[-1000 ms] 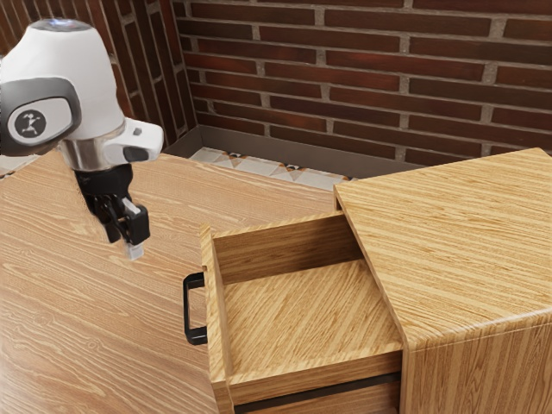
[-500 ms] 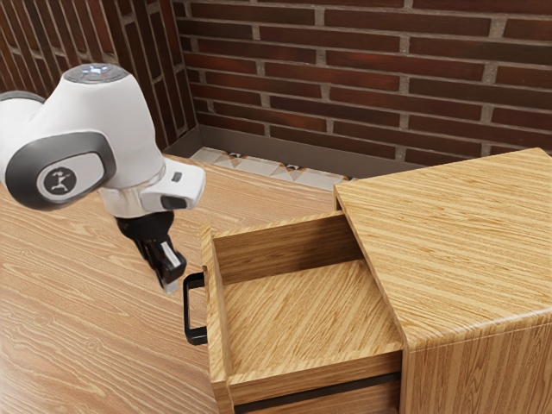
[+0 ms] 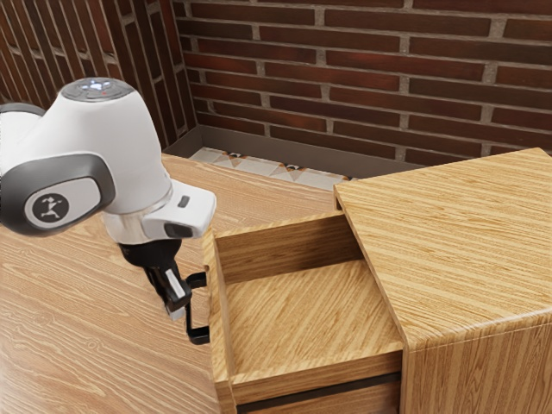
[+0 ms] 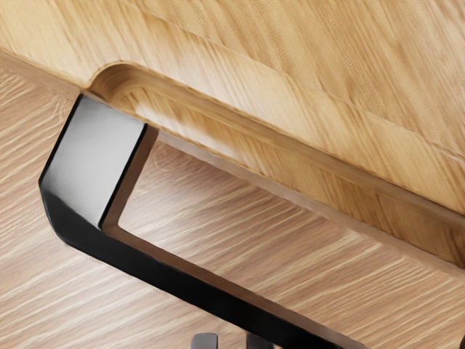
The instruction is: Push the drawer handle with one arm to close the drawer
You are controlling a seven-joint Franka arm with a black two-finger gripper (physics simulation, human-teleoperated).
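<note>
Your pincer (image 3: 177, 309) is right at the black handle (image 3: 198, 337), partly covering it in the exterior view; can't tell whether it's apart or together. Handle sits on the front of the drawer (image 3: 219, 345), overhanging the tabletop (image 3: 86, 345). Wrist view gives you a rounded recess (image 4: 125, 81) in the drawer front beside the handle's mount. Drawer's open, well out of the cabinet (image 3: 466, 241); you can see its bare wood bottom between the walls. Dark strip (image 3: 319, 390) runs along under its near side wall. Past the tabletop's far edge: tiled floor (image 3: 297, 177), grey baseboard (image 3: 259, 147), brick wall (image 3: 379, 82). All well apart from the handle.
</note>
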